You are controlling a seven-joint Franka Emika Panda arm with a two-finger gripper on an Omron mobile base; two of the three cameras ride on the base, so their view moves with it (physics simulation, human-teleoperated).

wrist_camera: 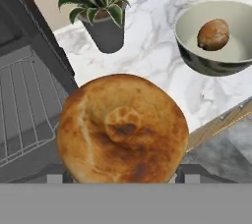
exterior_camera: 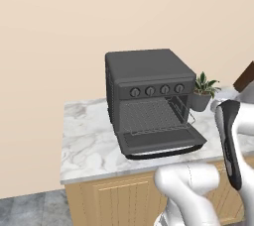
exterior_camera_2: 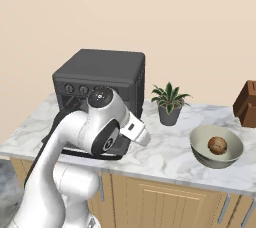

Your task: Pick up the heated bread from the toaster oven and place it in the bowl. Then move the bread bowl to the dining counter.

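The heated bread (wrist_camera: pixel 123 127), a round golden bun with a browned top, sits close up in the hand view between my gripper's (wrist_camera: pixel 123 176) fingers, which are shut on it. It hangs over the marble top, just right of the toaster oven (exterior_camera: pixel 149 71). The oven's door (exterior_camera: pixel 163 143) is dropped open and its wire rack (exterior_camera: pixel 151 116) is bare. The bowl (exterior_camera_2: pixel 215 161) stands to the right on the same top, cream inside, with a small brown round piece (wrist_camera: pixel 213 34) lying in it. The dining counter is out of view.
A potted plant (exterior_camera_2: pixel 169 103) stands between the oven and the bowl. A brown block (exterior_camera_2: pixel 247 103) sits at the far right behind the bowl. The marble top (exterior_camera: pixel 84 141) rests on a cabinet with panelled wood doors; its front edge runs close to the bowl.
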